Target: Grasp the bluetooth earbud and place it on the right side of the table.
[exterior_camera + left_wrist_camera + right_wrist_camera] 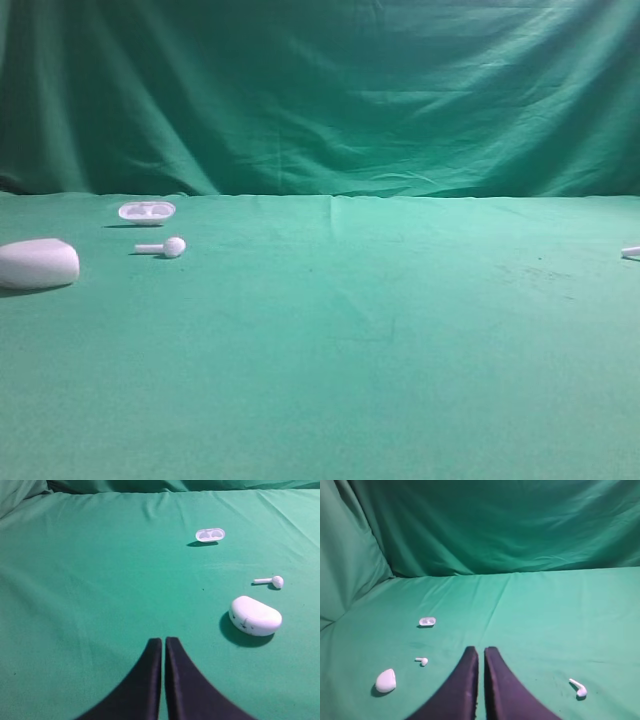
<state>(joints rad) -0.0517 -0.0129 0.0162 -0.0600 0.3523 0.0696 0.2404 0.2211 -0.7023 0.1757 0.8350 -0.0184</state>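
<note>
On the left part of the table [350, 340], the bluetooth earbud [165, 247] lies on its side on the green cloth, with its round head to the right and its short stem pointing left. In the left wrist view the same earbud [271, 581] rests just beyond the white shell [255, 616], and in the right wrist view it [422, 661] is a small white spot at the left. Nothing touches it. The white oval tray [147, 211] with 2 hollows sits a little farther back than the earbud, near it but apart. The larger smooth white shell [38, 263] lies nearer and more to the left, close to the left edge of the high view. A second earbud [631, 252] lies well apart at the far right edge of the table; the right wrist view shows it [579, 688] on the cloth at the lower right. The left gripper [163, 647] has its 2 dark fingers pressed together with nothing between them, above bare cloth. The right gripper [481, 654] is also closed with nothing in it, and it hangs over the cloth between the 2 earbuds. A green backdrop [320, 90] is draped behind the table.
</note>
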